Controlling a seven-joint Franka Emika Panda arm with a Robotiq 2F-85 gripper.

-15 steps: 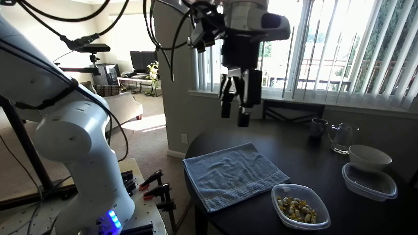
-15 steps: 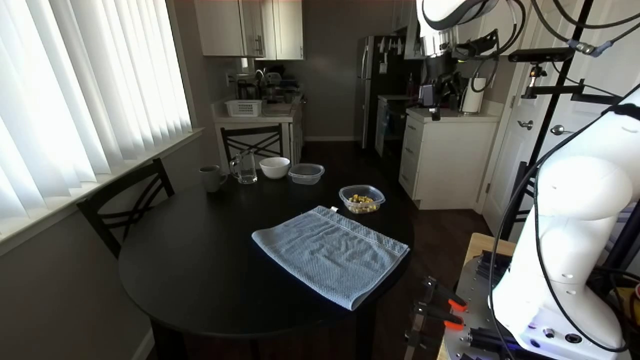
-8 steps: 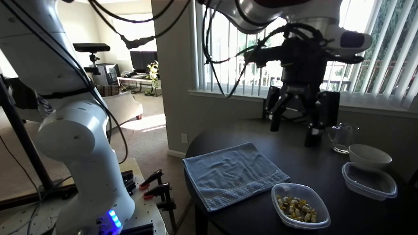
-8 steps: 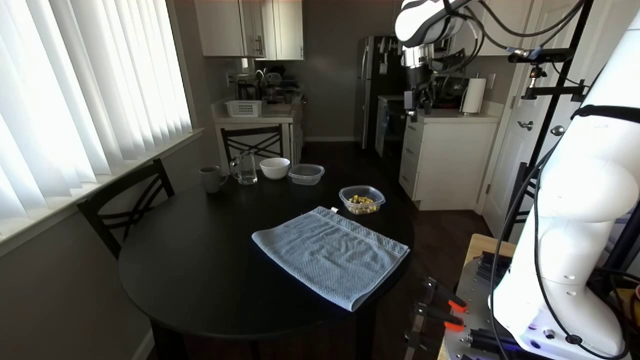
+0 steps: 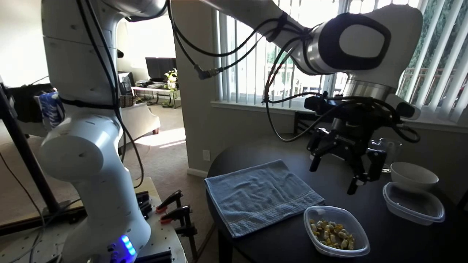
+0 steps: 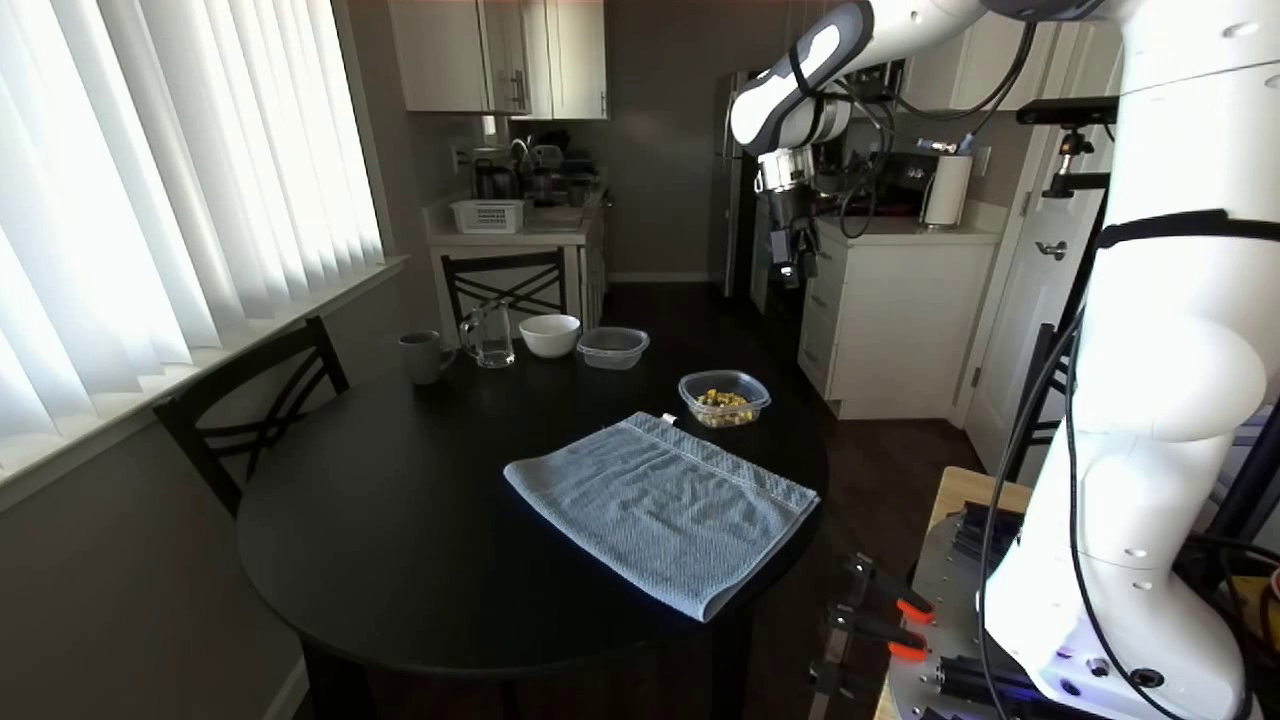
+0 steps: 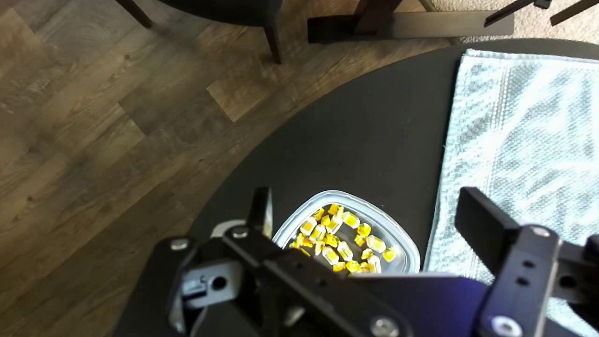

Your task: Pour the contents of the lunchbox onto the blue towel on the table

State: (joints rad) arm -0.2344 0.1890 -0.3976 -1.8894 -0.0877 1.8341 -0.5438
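Observation:
The lunchbox (image 5: 357,228), a translucent plastic tub, stands upright on the dark table (image 5: 248,151) beside the blue towel (image 5: 263,197). Its contents (image 5: 334,233), small yellow and whitish pieces, lie inside. The lunchbox (image 6: 690,388) and the flat, rumpled towel (image 6: 665,515) also show in an exterior view. My gripper (image 5: 333,176) is open and empty, above the table and apart from the lunchbox. In the wrist view, the lunchbox rim (image 7: 381,219) shows between the spread fingers of the gripper (image 7: 365,201); its near part is hidden by the gripper. The towel (image 7: 529,140) is on the right.
A second, empty translucent container (image 5: 413,204) stands against a white bowl (image 5: 415,175). A glass mug (image 6: 490,340) and a grey mug (image 6: 424,358) stand beyond them. The lunchbox is close to the table's rounded edge (image 7: 276,133). Chairs (image 6: 260,400) stand around the table.
The arm has swung out over the table and lowered, bringing the open gripper toward the lunchbox side. The lunchbox, its contents and the towel have not moved.

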